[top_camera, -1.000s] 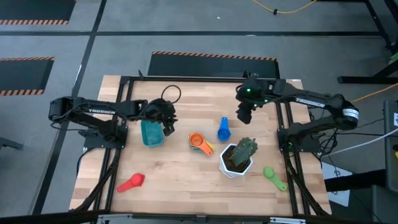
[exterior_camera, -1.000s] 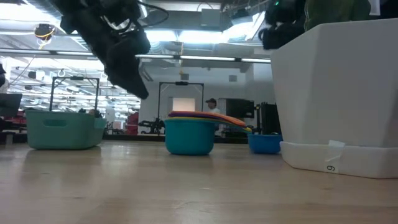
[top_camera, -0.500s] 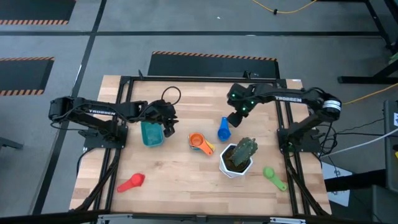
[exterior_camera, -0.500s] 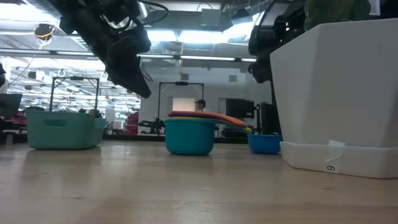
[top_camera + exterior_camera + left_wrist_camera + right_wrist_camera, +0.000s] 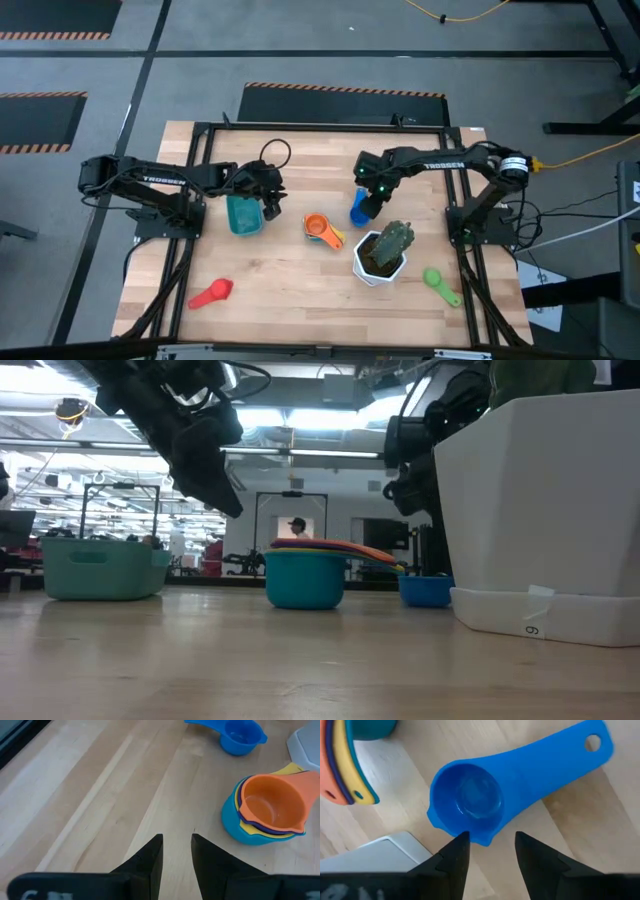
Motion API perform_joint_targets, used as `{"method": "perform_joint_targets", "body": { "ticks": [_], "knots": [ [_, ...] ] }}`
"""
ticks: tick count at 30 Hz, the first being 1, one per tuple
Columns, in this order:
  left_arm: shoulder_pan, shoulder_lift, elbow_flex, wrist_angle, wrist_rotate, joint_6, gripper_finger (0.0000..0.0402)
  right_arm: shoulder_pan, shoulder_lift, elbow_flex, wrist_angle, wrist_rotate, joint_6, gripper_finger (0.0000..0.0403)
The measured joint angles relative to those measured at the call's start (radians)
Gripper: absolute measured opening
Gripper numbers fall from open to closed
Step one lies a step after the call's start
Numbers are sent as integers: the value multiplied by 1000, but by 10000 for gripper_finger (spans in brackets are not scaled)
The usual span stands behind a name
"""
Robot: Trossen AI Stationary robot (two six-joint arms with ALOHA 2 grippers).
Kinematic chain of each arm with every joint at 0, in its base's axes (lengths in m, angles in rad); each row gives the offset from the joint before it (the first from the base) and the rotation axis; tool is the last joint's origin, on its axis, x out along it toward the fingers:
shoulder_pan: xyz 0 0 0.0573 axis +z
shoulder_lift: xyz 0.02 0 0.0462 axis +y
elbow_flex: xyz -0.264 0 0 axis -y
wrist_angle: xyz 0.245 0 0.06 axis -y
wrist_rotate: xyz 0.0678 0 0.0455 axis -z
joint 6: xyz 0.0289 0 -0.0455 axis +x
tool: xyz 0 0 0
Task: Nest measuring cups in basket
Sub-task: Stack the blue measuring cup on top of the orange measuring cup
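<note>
My wooden table (image 5: pixel 290 270) sits on a grey floor, with a big bright room behind it. In the low view the white pot (image 5: pixel 545 510) fills the right side and hides the table behind it. From above, the plant (image 5: pixel 394 243) covers most of the pot's inside.

My right gripper (image 5: pixel 370 204) hangs right over the small blue cup (image 5: pixel 359 209), so I see only part of that cup from above. Its fingers (image 5: pixel 454 857) are apart and hold nothing.

My left gripper (image 5: pixel 269 204) waits beside the teal basket (image 5: pixel 243 214), at its 3 o'clock. Its fingers (image 5: pixel 148 862) have a thin gap and nothing between them.

The stacked cups (image 5: pixel 321 229) sit at the middle. The red cup (image 5: pixel 211 294) lies near 7 o'clock, the green cup (image 5: pixel 440 284) near 4 o'clock, close to the edge. There is bare wood between them.
</note>
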Motion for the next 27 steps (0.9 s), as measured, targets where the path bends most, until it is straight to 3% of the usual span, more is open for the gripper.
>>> {"method": "perform_joint_targets", "body": {
  "ticks": [23,27],
  "knots": [
    [0,0,0,6,0,0,94,13,102,0,79,38,1,162],
    [0,0,0,6,0,0,94,13,112,0,78,38,2,148]
  ]
}}
